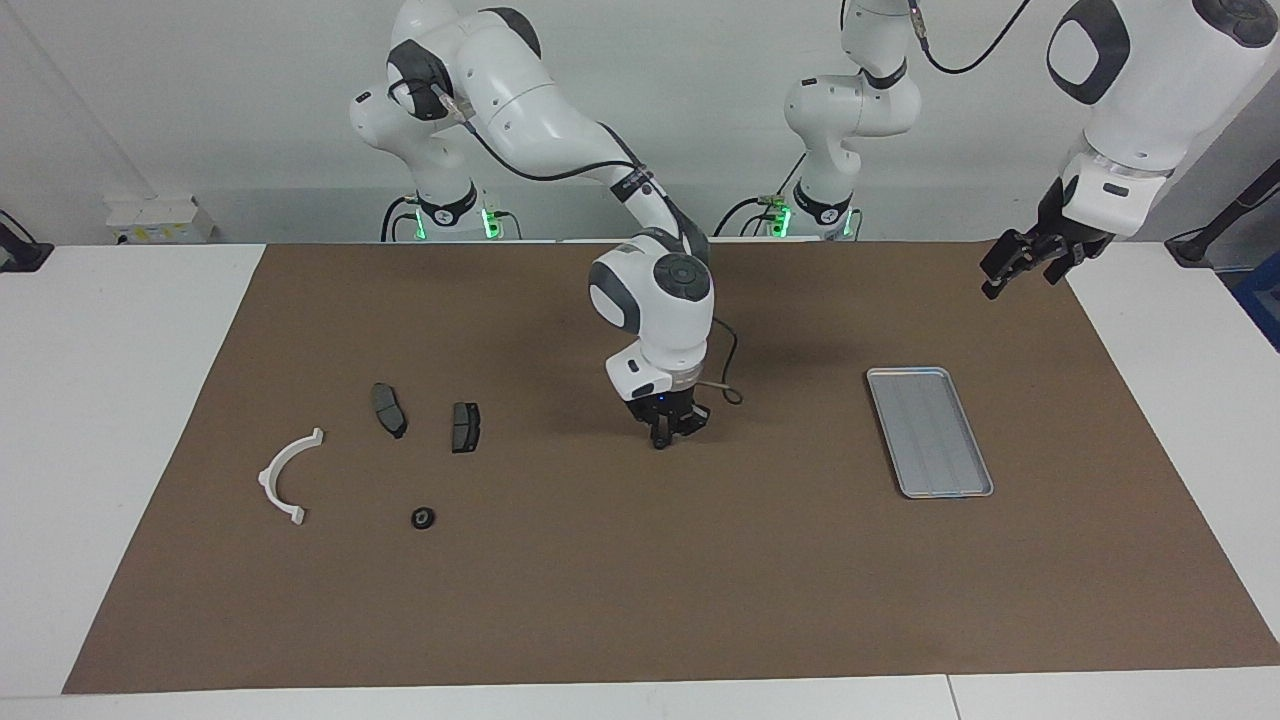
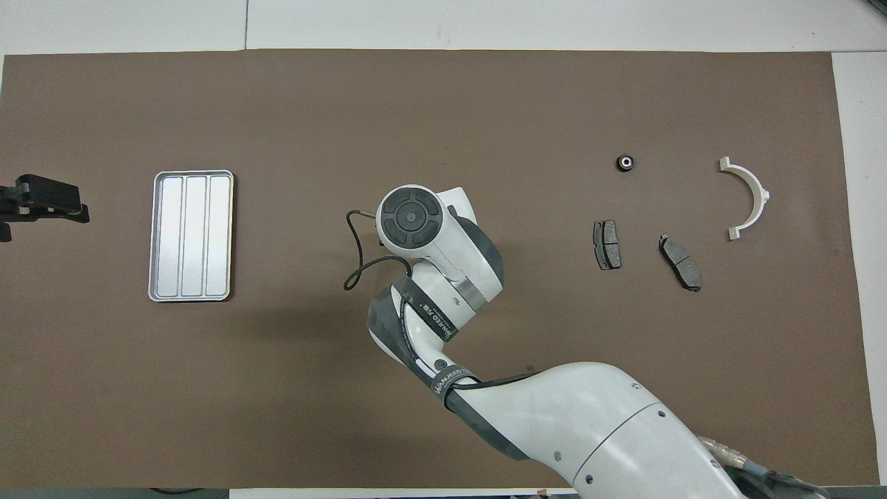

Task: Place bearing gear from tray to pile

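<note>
The right tool (image 1: 661,441) is closing, low over the middle of the surface (image 1: 640,600). The left tool (image 1: 1010,270) waits, open, above the left arm's end. The tray (image 1: 930,431) sits there. The pile (image 1: 385,440) lies toward the right arm's end.

facing: high, toward robots | overhead: steeply down | shared: mat (image 1: 640,600)
</note>
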You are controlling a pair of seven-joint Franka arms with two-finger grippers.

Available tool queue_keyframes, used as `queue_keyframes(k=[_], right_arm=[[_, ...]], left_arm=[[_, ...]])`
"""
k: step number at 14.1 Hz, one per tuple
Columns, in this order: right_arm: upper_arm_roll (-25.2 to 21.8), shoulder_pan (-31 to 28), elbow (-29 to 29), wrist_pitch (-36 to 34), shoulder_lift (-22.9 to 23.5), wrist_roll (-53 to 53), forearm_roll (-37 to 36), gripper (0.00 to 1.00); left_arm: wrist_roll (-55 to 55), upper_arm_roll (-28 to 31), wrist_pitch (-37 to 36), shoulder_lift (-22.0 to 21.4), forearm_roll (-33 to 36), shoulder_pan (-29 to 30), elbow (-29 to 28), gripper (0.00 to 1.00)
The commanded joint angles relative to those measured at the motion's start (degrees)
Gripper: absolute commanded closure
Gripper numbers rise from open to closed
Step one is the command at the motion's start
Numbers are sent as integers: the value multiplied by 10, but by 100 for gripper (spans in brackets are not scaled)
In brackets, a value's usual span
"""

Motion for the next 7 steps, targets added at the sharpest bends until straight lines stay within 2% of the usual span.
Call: queue_keyframes(k=[1, 4, 7], right_arm=[[14, -88, 33, -103, -55, -191, 6, 100], [12, -187, 34, -173, -108, -424, 32, 100], [12, -269, 26, -158, -113, -575, 34, 100]], left_arm=[[6, -3, 6, -11, 1, 3, -12, 0], [6, -3, 6, -11, 1, 3, -12, 0], [6, -3, 6, -11, 1, 2, -12, 0]])
